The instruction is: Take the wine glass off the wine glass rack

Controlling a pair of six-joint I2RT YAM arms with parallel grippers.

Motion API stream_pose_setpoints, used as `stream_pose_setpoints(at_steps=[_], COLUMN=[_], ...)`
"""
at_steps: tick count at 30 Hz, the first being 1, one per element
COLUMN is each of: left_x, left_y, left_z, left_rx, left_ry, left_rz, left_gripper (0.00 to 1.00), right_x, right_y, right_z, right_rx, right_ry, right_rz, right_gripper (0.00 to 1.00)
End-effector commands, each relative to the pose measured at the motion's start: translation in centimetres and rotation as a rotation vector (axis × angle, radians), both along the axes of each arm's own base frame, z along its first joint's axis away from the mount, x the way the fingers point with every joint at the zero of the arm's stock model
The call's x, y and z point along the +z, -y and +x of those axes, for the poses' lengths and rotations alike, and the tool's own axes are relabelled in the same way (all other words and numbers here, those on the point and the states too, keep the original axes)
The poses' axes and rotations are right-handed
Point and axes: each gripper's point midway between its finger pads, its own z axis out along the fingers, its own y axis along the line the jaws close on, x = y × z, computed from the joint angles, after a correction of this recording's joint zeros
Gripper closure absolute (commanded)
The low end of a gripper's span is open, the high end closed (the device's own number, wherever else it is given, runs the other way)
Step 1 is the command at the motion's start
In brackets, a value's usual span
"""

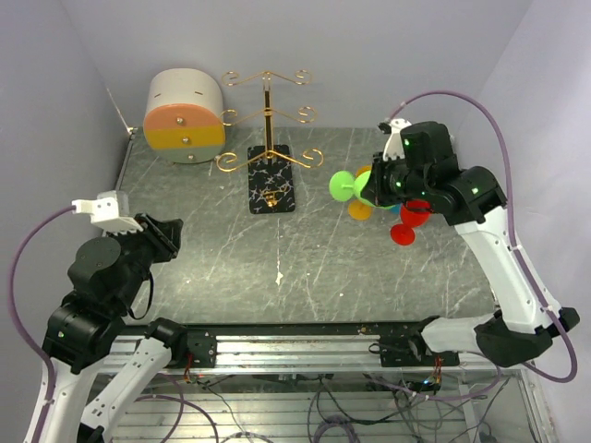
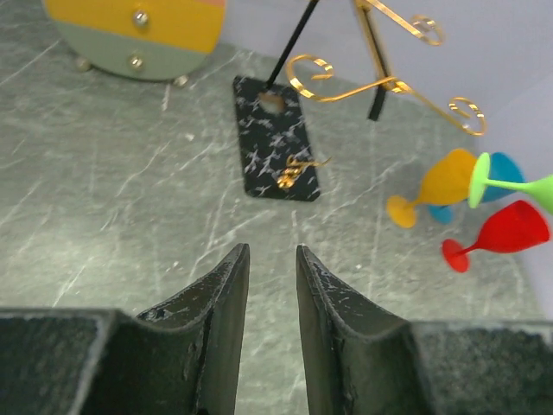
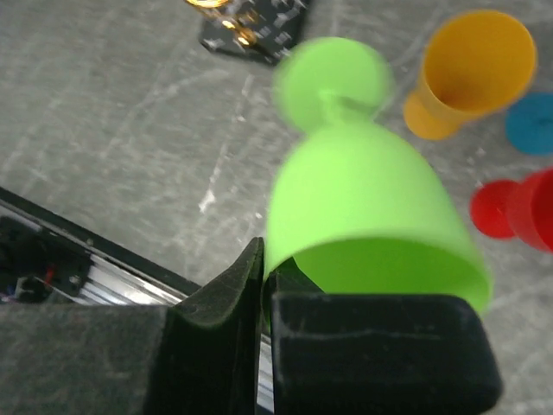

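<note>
The right end effector [image 1: 371,188] is pinched on the wall of the green wine glass [image 1: 354,188] at its rim. In the right wrist view one finger [image 3: 232,294] presses the outside of the bowl and the other sits just inside it. The glass is off the rack [image 1: 268,152] and held above the surface [image 1: 212,268], to the right of the rack's black marble base [image 1: 272,185] and well apart from its gold arms. It lies on its side, with the round foot pointing back toward the rack and the open mouth toward the end effector.

Three more glasses stand on the surface, farther from the rack on that same right side. The orange glass [image 1: 360,209] is nearest the rack, with the blue glass [image 2: 506,169] just behind it. The red glass [image 1: 406,224] is farthest out.

The left end effector [image 1: 164,235] hangs well to the left of the rack and nearer the arm bases, pointing toward the rack's base. Its fingers [image 2: 226,316] are slightly spread, with a narrow gap and nothing between them.

A round white-and-orange drawer box [image 1: 185,115] stands just left of the rack, at the far edge of the surface.
</note>
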Motion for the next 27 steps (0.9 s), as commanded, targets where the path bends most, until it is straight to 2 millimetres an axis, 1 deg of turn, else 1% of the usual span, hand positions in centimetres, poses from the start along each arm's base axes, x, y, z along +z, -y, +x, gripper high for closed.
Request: stream_pose_setpoints(at_steps=[1, 2, 4, 7, 10, 14, 19, 23, 27], left_x=[-3.3, -3.5, -3.4, -3.6, -4.2, -5.6, -7.8, -8.2, -8.8], left_y=[-1.5, -1.6, -1.0, -0.9, -0.7, -0.2, 0.0, 0.0, 0.5], left_z=[0.3, 0.4, 0.3, 0.4, 0.6, 1.1, 1.6, 1.9, 2.3], left_rx=[0.064, 0.075, 0.04, 0.035, 0.033, 0.028, 0.035, 0.038, 0.022], left_ry=[-0.07, -0.072, -0.049, -0.045, -0.05, -0.071, -0.097, -0.11, -0.135], left_rz=[0.106, 0.093, 0.089, 0.079, 0.07, 0.06, 0.057, 0.071, 0.08], left_gripper=[0.61, 0.61, 0.61, 0.61, 0.61, 0.61, 0.61, 0.61, 0.61], right_x=[-2.0, -2.7, -3.5, -4.5, -6.0, -7.7, -10.5, -12.9, -15.5], right_y=[3.8, 4.2, 4.8, 5.2, 5.6, 5.3, 5.1, 4.6, 4.0], right_z=[-1.2, -1.1, -1.0, -0.9, -0.6, -0.3, 0.3, 1.0, 1.8], right_rx=[-0.087, -0.102, -0.13, -0.148, -0.165, -0.154, -0.153, -0.142, -0.121], right_ry=[-0.055, -0.072, -0.09, -0.107, -0.137, -0.181, -0.245, -0.289, -0.329], right_rz=[-0.175, -0.205, -0.241, -0.266, -0.311, -0.341, -0.392, -0.421, -0.434], right_gripper=[1.0, 1.0, 1.0, 1.0, 1.0, 1.0, 1.0, 1.0, 1.0])
